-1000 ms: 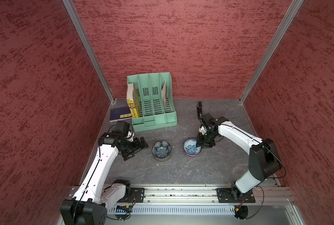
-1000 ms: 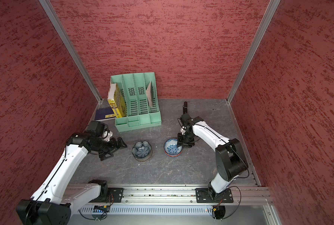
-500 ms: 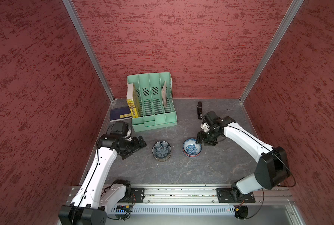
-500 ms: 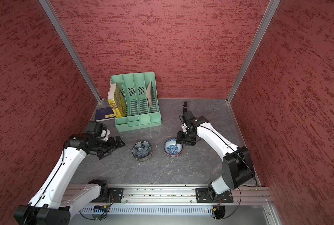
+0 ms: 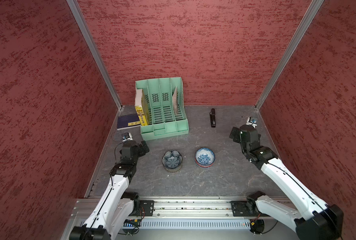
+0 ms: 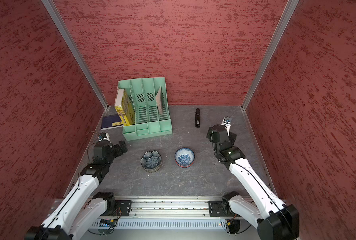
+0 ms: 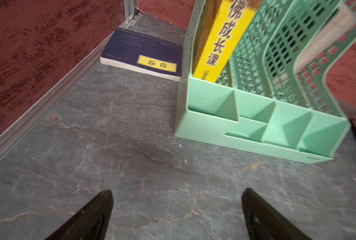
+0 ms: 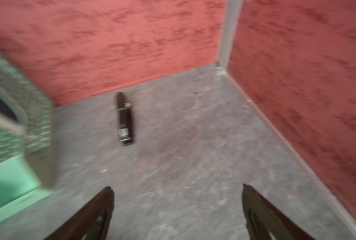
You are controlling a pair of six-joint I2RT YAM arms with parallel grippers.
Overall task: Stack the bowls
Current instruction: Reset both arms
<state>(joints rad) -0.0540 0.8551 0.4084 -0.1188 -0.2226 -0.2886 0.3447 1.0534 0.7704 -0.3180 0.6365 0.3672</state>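
With the left pincer and right pincer both spread apart and empty, both arms should likely just draw back to rest and leave the floral-topped stack and the petal-topped stack where they stand.

Enclosure walls are brick red with darker mottled streaks; the tabletop is dark grey with pale marble-like veining. The file organiser is mint green, its dividers perforated in a grid. The upright book is yellow with black characters; the flat book is navy with a yellow label and white page edges. The stapler is black. The petal-shaped bowl, dark blue-grey with pale radiating lines, sits over a brown-rimmed bowl; the floral bowl, white with blue motifs, sits over an orange-rimmed bowl. The robot arms are white with black joints.
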